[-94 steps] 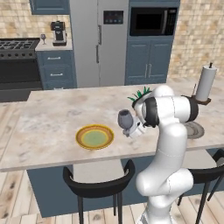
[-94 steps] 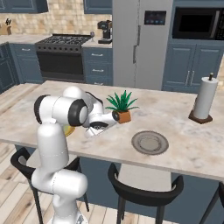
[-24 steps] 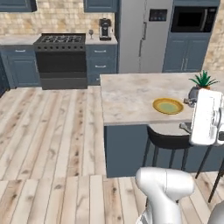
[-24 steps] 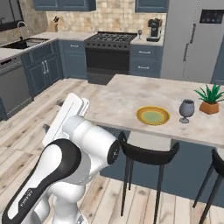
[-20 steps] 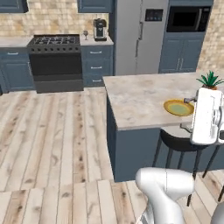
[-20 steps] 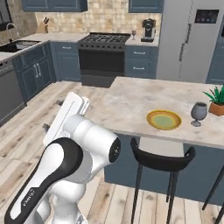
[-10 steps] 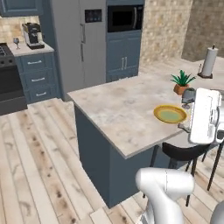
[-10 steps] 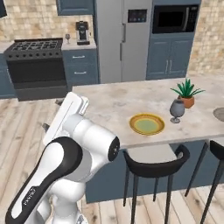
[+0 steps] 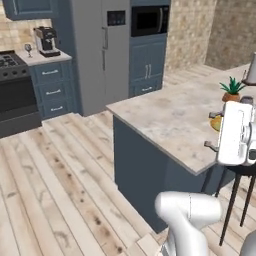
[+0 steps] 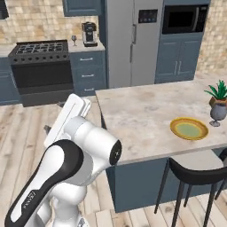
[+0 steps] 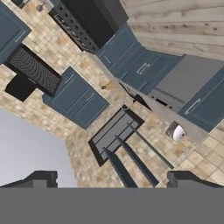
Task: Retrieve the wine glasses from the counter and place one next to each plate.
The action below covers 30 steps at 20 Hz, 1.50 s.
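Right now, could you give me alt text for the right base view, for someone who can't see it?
A white robot arm stands on a wooden kitchen floor beside a marbled island that holds a yellow-rimmed plate, a grey-blue wine glass and a potted plant. Behind are a black stove, a coffee machine and a steel fridge.

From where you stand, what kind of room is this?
A home kitchen: a black stove, a steel fridge, and a marbled island top with a yellow-rimmed plate on it.

Two wine glasses, one plate, one potted plant.
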Motion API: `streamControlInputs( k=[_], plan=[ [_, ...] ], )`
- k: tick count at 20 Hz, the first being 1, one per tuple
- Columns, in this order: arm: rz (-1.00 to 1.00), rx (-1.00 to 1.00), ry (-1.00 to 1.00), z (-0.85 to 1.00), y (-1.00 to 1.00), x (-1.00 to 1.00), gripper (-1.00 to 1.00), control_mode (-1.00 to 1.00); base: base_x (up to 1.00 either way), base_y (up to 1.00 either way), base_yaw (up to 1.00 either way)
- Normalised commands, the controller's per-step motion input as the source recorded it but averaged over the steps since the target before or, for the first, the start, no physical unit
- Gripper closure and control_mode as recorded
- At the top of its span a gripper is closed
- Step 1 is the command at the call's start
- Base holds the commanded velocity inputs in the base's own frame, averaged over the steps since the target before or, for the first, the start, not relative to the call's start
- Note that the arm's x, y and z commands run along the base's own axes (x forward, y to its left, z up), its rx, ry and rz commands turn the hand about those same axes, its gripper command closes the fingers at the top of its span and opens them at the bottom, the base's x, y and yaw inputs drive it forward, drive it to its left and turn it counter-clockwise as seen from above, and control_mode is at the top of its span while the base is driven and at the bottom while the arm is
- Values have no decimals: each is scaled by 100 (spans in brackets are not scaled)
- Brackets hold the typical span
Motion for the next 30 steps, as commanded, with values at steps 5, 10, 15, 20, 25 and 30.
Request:
streamControlInputs(
  k=[5, 10, 15, 20, 25, 30],
  plan=[
    [0, 0, 0, 0, 0, 0, -100, 100, 9, 100, -3],
    [0, 0, 0, 0, 0, 0, -100, 100, 99, 92, -49],
    [0, 0, 0, 0, 0, 0, -100, 100, 83, 85, -63],
    [0, 0, 0, 0, 0, 0, -100, 100, 28, 100, -4],
    [0, 0, 0, 0, 0, 0, -100, 100, 21, 100, 16],
    [0, 0, 0, 0, 0, 0, -100, 100, 90, 100, 24]
  ],
)
